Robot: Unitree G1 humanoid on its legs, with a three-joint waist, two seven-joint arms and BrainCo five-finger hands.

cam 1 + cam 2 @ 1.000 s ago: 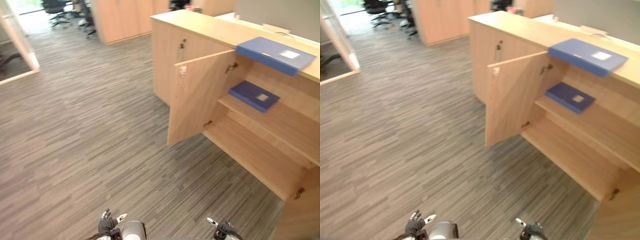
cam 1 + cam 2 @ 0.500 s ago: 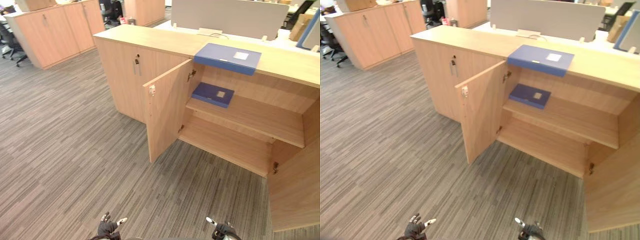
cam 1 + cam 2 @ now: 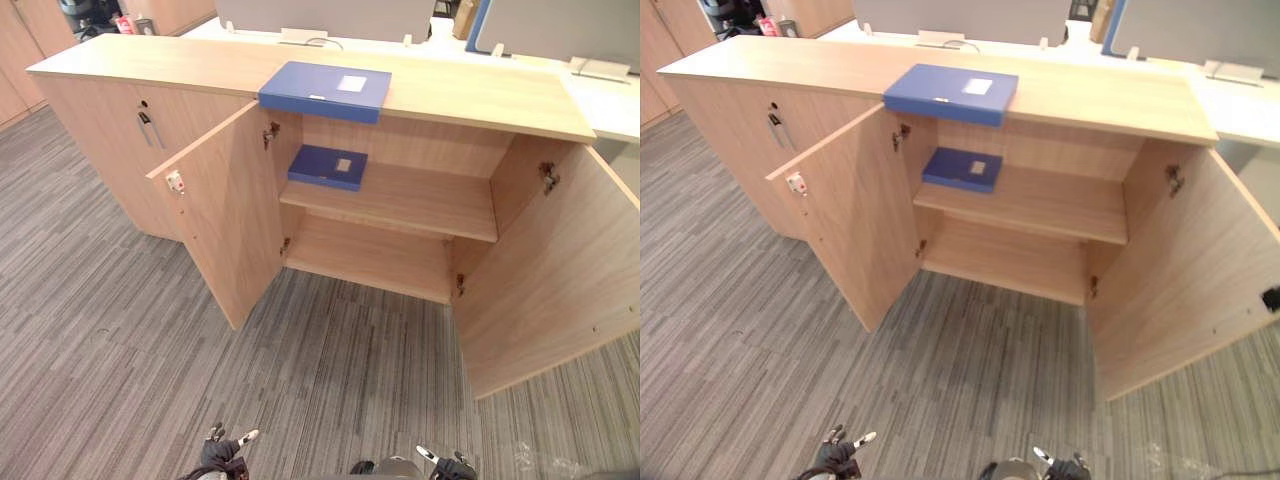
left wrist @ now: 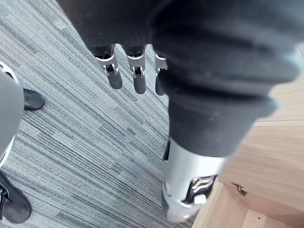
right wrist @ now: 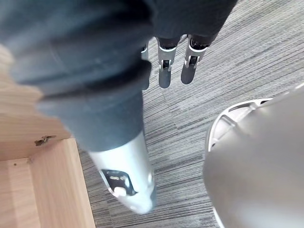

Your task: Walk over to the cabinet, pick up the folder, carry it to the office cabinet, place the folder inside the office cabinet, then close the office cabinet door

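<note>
A blue folder (image 3: 325, 90) with a white label lies flat on top of the light wood office cabinet (image 3: 480, 95), its edge jutting over the front. A second, darker blue folder (image 3: 328, 166) rests on the upper shelf inside. Both cabinet doors stand open: the left door (image 3: 222, 215) swings toward me, and the right door (image 3: 545, 270) angles out on the right. My left hand (image 4: 137, 78) hangs low over the carpet with straight fingers and holds nothing. My right hand (image 5: 164, 71) hangs the same way, open and empty. Both hands are well short of the cabinet.
Grey striped carpet (image 3: 340, 370) stretches between me and the cabinet. The closed section on the cabinet's left has a key (image 3: 146, 118) in its lock. Grey desk dividers (image 3: 330, 15) stand behind the cabinet. The lower shelf (image 3: 370, 255) is bare.
The camera has swung round, so the cabinet's opening now faces me head-on and the right door shows fully. Both hands stay down at my sides; the folders have not moved.
</note>
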